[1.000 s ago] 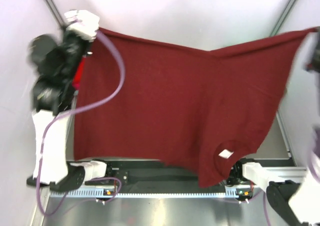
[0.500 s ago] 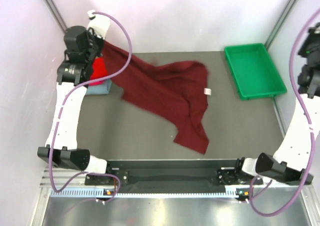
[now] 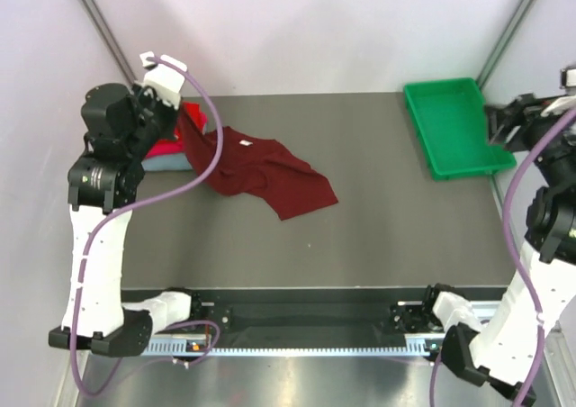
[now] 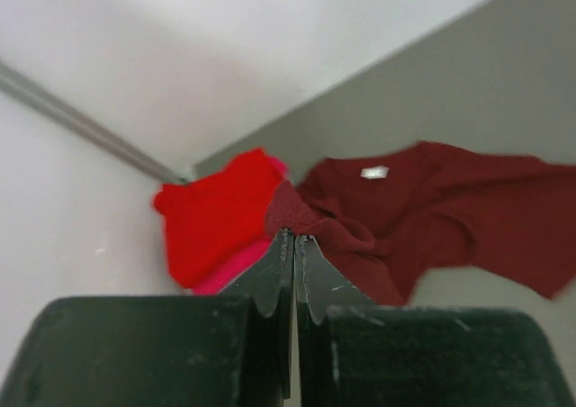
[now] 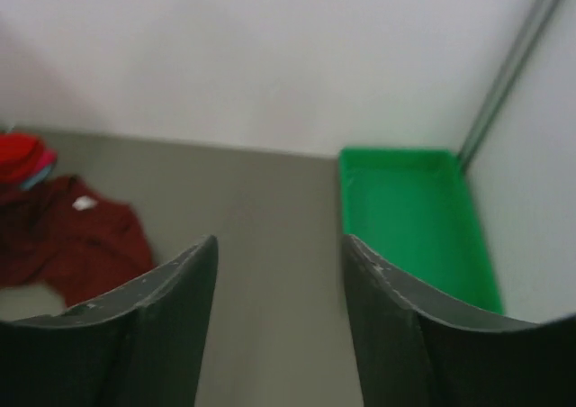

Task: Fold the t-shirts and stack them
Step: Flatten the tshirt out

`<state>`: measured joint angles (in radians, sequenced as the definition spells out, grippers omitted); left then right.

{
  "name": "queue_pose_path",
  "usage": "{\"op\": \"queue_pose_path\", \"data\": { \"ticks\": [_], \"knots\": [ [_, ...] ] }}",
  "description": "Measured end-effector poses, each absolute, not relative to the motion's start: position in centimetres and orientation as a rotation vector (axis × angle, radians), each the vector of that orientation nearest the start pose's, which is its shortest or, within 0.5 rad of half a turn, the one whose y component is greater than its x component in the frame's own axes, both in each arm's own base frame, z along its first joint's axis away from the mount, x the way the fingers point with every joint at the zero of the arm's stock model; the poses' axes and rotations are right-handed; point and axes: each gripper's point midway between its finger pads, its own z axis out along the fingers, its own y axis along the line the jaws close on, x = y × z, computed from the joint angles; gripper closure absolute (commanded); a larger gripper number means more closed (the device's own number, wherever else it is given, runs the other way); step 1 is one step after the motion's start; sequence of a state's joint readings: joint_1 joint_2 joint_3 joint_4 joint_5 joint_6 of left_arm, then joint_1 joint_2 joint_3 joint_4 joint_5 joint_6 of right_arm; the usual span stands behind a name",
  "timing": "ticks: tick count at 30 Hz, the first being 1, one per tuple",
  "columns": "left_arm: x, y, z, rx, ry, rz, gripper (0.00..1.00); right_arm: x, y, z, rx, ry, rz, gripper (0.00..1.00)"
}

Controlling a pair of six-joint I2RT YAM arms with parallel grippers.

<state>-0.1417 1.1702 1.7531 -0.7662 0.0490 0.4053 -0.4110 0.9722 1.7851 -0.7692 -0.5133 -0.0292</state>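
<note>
The dark maroon t-shirt [image 3: 263, 168] lies crumpled on the table's left half, its white neck label facing up. My left gripper [image 3: 184, 116] is raised at the far left and shut on a bunched edge of this shirt [image 4: 342, 218], which trails down to the table from the fingertips [image 4: 286, 238]. Just left of it sits a pile of folded t-shirts: bright red [image 4: 216, 211] on top, pink [image 4: 225, 276] under it, grey-blue [image 3: 171, 163] at the bottom. My right gripper [image 5: 279, 243] hangs high at the far right, open and empty, far from the maroon shirt [image 5: 85, 236].
A green plastic tray [image 3: 430, 146] stands at the back right of the table, under my right gripper [image 3: 497, 123], and shows nothing inside [image 5: 405, 209]. White walls close in the left, back and right sides. Both arm bases sit on the rail at the near edge.
The maroon shirt was stretched in the air between both grippers. The right gripper opened and let go; the shirt fell and slid left with the left gripper. The right arm swung away.
</note>
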Motion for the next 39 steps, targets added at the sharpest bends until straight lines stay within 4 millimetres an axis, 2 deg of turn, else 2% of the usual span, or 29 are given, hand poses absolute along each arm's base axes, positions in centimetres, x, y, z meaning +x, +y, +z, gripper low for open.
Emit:
{"op": "queue_pose_path", "data": {
  "ticks": [1, 4, 7, 10, 11, 13, 15, 17, 19, 20, 22, 24, 26, 27, 29, 31, 33, 35, 37, 39],
  "knots": [
    [32.0, -4.6, 45.2, 0.535, 1.700, 0.109, 1.00, 24.6, -0.5, 50.2, -0.123, 1.583, 0.116, 0.30],
    [31.3, -7.7, 43.2, 0.632, 1.746, -0.030, 1.00, 26.5, 0.2, 44.0, -0.065, 1.777, 0.321, 0.18],
    [31.3, -11.8, 40.6, 0.757, 1.800, -0.192, 1.00, 28.2, 0.2, 37.6, 0.055, 1.962, 0.492, 0.15],
    [32.1, -16.7, 37.9, 0.887, 1.857, -0.342, 1.00, 28.4, 0.3, 32.9, 0.178, 2.094, 0.607, 0.14],
    [32.4, -18.7, 37.1, 0.937, 1.873, -0.388, 1.00, 28.2, 0.4, 32.4, 0.201, 2.110, 0.623, 0.14],
    [33.1, -22.6, 36.9, 1.023, 1.862, -0.447, 1.00, 28.1, 0.3, 32.6, 0.216, 2.103, 0.627, 0.14],
    [33.3, -27.3, 37.8, 1.112, 1.798, -0.496, 1.00, 28.0, 0.1, 33.5, 0.212, 2.075, 0.612, 0.14],
    [32.7, -31.5, 39.8, 1.173, 1.698, -0.535, 1.00, 27.8, 0.1, 34.8, 0.192, 2.036, 0.596, 0.14],
    [30.7, -34.9, 42.4, 1.220, 1.577, -0.564, 1.00, 27.5, 0.4, 35.9, 0.169, 2.000, 0.596, 0.15],
    [28.8, -36.2, 43.8, 1.253, 1.507, -0.578, 1.00, 27.3, 0.7, 36.3, 0.162, 1.987, 0.600, 0.15],
    [25.3, -37.8, 46.7, 1.290, 1.381, -0.615, 1.00, 27.1, 0.9, 36.7, 0.153, 1.969, 0.600, 0.15],
    [21.8, -37.8, 49.7, 1.304, 1.267, -0.658, 1.00, 27.1, 0.9, 37.0, 0.152, 1.958, 0.600, 0.15],
    [20.6, -35.9, 52.1, 1.274, 1.202, -0.641, 1.00, 27.4, 0.7, 36.8, 0.162, 1.957, 0.602, 0.16],
    [20.5, -34.5, 53.2, 1.246, 1.186, -0.616, 1.00, 27.6, 0.6, 36.5, 0.170, 1.963, 0.606, 0.16],
    [20.6, -30.5, 54.9, 1.168, 1.174, -0.544, 1.00, 28.1, 0.3, 36.0, 0.192, 1.976, 0.617, 0.16],
    [21.1, -26.3, 55.0, 1.090, 1.210, -0.452, 1.00, 29.0, -0.1, 35.4, 0.212, 1.991, 0.629, 0.16],
    [22.0, -22.1, 53.1, 1.019, 1.294, -0.331, 1.00, 29.8, -0.5, 34.7, 0.227, 2.009, 0.640, 0.16],
    [22.2, -19.6, 50.8, 0.995, 1.374, -0.256, 1.00, 30.7, -1.0, 33.9, 0.243, 2.030, 0.653, 0.17],
    [22.5, -19.1, 47.3, 1.036, 1.469, -0.228, 1.00, 31.4, -1.3, 33.0, 0.261, 2.056, 0.668, 0.18],
    [23.2, -19.7, 42.6, 1.116, 1.590, -0.222, 1.00, 31.8, -1.5, 32.2, 0.261, 2.076, 0.678, 0.18]
  ]
}}
